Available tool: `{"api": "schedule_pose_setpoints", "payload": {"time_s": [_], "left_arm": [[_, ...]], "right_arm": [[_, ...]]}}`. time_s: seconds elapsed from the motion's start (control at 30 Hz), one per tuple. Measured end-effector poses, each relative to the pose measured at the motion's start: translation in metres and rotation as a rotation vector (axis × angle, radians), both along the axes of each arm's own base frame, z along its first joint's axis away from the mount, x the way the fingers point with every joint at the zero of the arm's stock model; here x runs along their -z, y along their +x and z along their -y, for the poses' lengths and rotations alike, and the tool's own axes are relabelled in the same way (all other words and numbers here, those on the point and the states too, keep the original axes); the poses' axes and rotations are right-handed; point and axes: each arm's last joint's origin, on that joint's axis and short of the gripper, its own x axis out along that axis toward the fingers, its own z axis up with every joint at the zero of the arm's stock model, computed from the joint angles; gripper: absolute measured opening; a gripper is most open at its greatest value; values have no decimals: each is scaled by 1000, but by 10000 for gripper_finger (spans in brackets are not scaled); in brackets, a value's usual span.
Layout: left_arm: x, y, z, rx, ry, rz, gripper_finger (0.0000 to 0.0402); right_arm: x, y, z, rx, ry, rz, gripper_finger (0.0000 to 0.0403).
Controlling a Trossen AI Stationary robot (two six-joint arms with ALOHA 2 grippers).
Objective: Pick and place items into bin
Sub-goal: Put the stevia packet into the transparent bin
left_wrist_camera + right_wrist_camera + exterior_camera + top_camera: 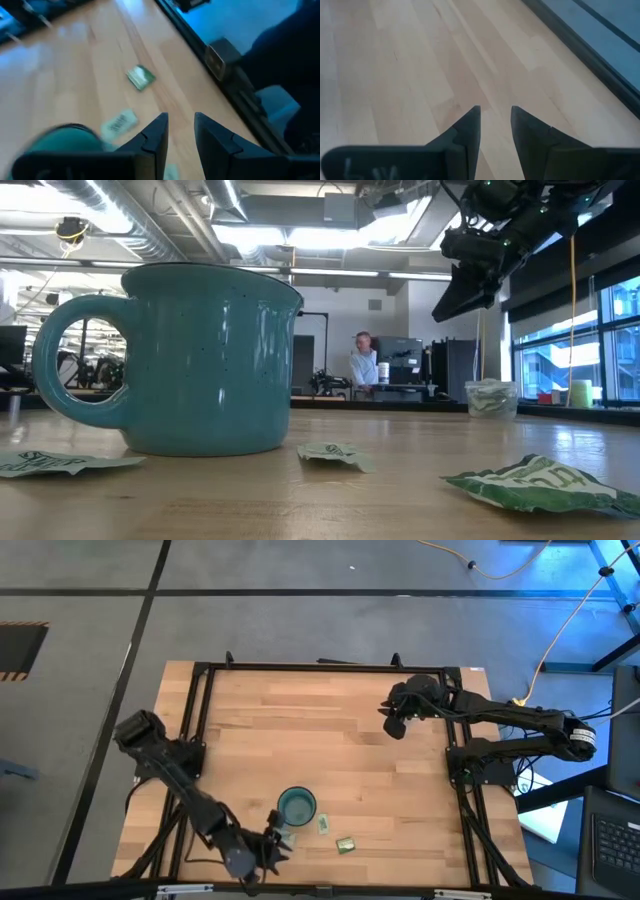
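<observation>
The left gripper (pixel 272 845) is seen at the lower centre-left of the high view, just beside the teal mug (pixel 296 806), its jaws parted by a narrow gap with nothing between them. Two green packets (pixel 345 845) are found on the table (pixel 350 750) just right of the mug, while the translucent cup (pixel 490 397) is seen at the right of the low view. The right gripper (pixel 392 723) is held over bare wood at the upper right, jaws likewise slightly apart and empty.
</observation>
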Motion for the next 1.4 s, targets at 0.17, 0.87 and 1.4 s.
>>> {"api": "schedule_pose_setpoints", "payload": {"time_s": [0.17,0.87,1.4], "left_arm": [[29,-1,9,-65,-3,-104,88],[63,2,15,30,182,-299,35],[38,20,-3,382,757,-323,2]], "right_arm": [[0,0,0,17,19,10,112],[0,0,0,83,89,47,112],[0,0,0,102,110,56,112]]}}
